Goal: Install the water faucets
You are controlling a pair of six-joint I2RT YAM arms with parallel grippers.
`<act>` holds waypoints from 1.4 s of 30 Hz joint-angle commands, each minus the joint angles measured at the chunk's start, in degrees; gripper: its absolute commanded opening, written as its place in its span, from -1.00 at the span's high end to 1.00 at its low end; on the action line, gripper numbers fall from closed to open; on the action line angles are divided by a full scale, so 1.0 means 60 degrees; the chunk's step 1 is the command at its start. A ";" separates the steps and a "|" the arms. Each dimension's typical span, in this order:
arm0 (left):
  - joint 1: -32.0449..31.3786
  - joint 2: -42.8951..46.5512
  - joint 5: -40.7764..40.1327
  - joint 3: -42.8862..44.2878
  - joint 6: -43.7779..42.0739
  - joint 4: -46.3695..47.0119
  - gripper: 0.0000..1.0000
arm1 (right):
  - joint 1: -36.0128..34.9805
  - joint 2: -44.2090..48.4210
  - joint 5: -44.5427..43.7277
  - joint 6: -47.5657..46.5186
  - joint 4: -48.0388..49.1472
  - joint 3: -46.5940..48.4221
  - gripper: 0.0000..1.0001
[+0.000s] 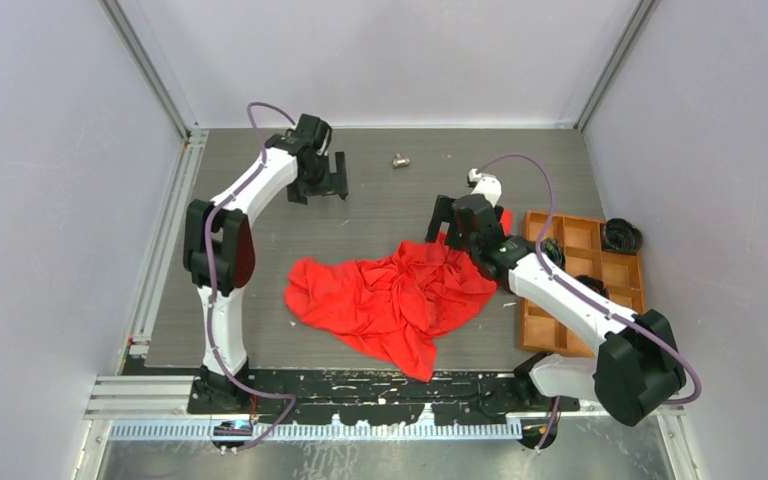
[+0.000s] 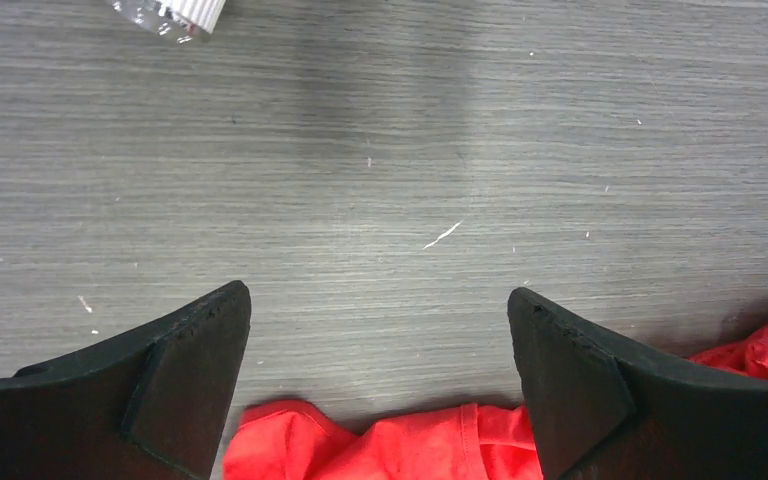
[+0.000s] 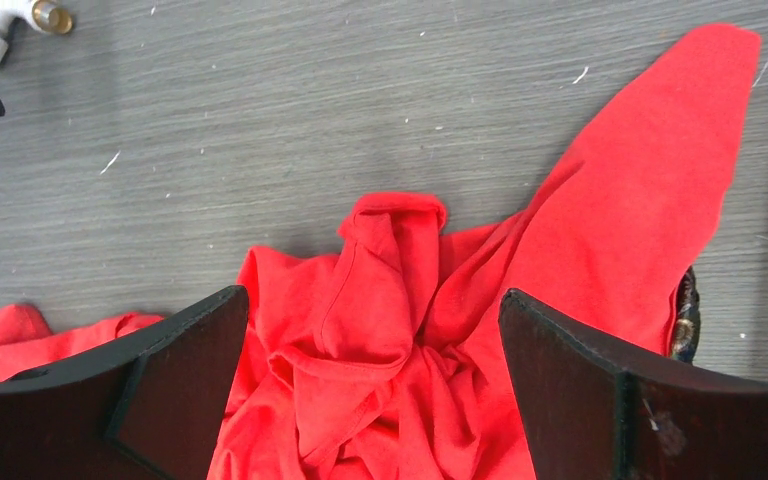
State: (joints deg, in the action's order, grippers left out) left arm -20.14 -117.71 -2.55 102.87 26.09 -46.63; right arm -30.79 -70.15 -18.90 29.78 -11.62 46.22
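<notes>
The water faucet (image 1: 400,160) lies alone on the grey table near its far edge, small and pale. In the right wrist view its white body and brassy tip (image 3: 0,25) show at the top left corner. In the left wrist view a ribbed white and shiny piece (image 2: 170,12) is cut off by the top edge. My left gripper (image 1: 320,190) (image 2: 380,300) hangs open to the left of the faucet, over bare table. My right gripper (image 1: 443,228) (image 3: 372,300) stands open over a crumpled red cloth (image 3: 390,330), nothing between its fingers.
The red cloth (image 1: 390,295) is spread over the table's middle, one flap reaching toward an orange compartment tray (image 1: 580,235) at the right. A black coiled part (image 1: 621,236) lies beside the tray. Grey walls close in the left, right and far sides.
</notes>
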 commanded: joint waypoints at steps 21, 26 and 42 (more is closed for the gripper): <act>0.1517 0.2278 0.2009 -0.1721 0.0044 0.0470 -0.99 | 0.1216 -0.8498 0.0614 -0.1941 -0.2837 1.0103 -1.00; 0.1511 0.2771 0.2185 -0.2165 -0.0036 0.0413 -0.99 | 0.1386 -1.0977 0.0891 -0.2453 -0.3538 1.3264 -1.00; 0.1512 0.3280 0.2396 -0.3057 -0.0105 0.0807 -0.98 | 0.1330 -1.3926 0.2313 -0.2665 -0.1855 1.6032 -1.00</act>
State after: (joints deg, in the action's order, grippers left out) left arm -11.25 -99.83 10.68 84.47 25.54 -43.29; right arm -22.15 -151.04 -6.52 14.68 -25.67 135.66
